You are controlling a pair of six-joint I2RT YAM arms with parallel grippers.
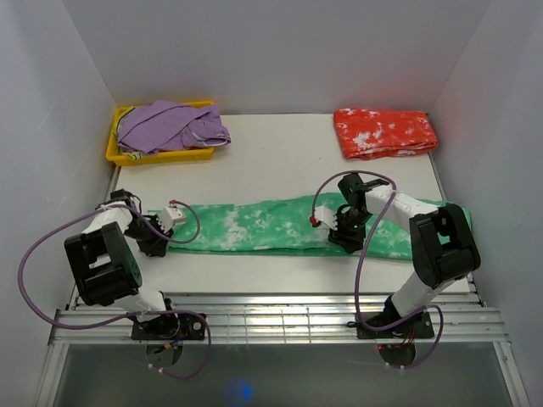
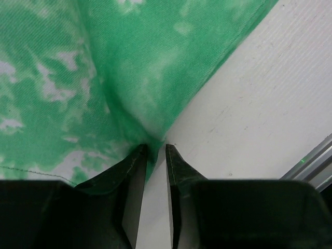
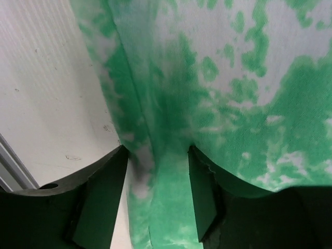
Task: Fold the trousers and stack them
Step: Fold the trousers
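straddling the green trousers (image 1: 254, 227) unclamped, left tool (image 2: 154, 151) stands narrowly parted, right tool (image 3: 157, 151) wider.

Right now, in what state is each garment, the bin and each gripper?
Green trousers: laid out in one long strip, not folded short.
Red-orange trousers: folded, lying at the far right.
Purple garment: crumpled, in the yellow bin.
Yellow bin: filled by the purple garment.
Left gripper: slightly open, tips at the green trousers' edge.
Right gripper: open, astride a ridge of green cloth.
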